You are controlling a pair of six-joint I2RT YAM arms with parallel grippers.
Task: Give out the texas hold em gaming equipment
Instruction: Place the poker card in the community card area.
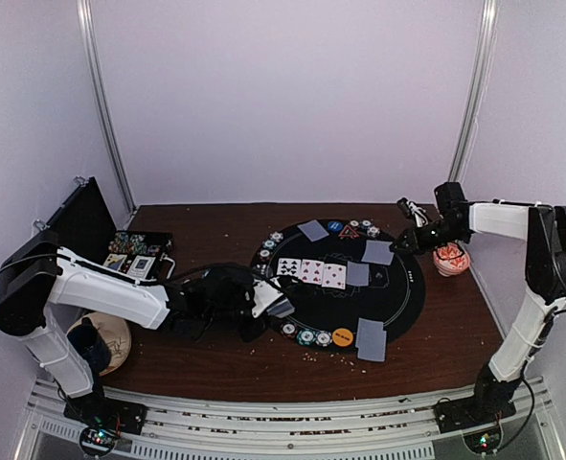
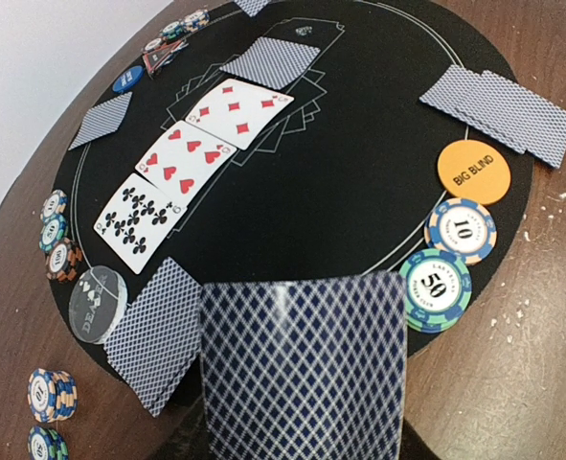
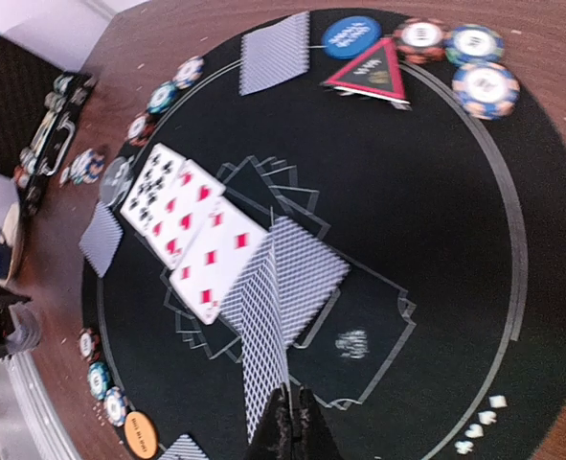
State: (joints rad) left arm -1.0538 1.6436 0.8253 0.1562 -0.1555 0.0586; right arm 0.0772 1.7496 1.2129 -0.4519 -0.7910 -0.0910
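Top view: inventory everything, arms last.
mat: one, black, table centre
face-up cards: three, white, row mid-mat
face-down cards: four spots, blue-grey, across mat
chips: several stacks, striped, along mat rim
orange disc: one, near rim
blue disc: one, far rim
triangle marker: one, red, beside blue disc
bowl: one, red-white, right of mat
case: one, black, open, far left
left end effector: shut on blue-backed card
right end effector: shut on tilted card

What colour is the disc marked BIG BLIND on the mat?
Orange, with black lettering; the left wrist view shows the disc best.
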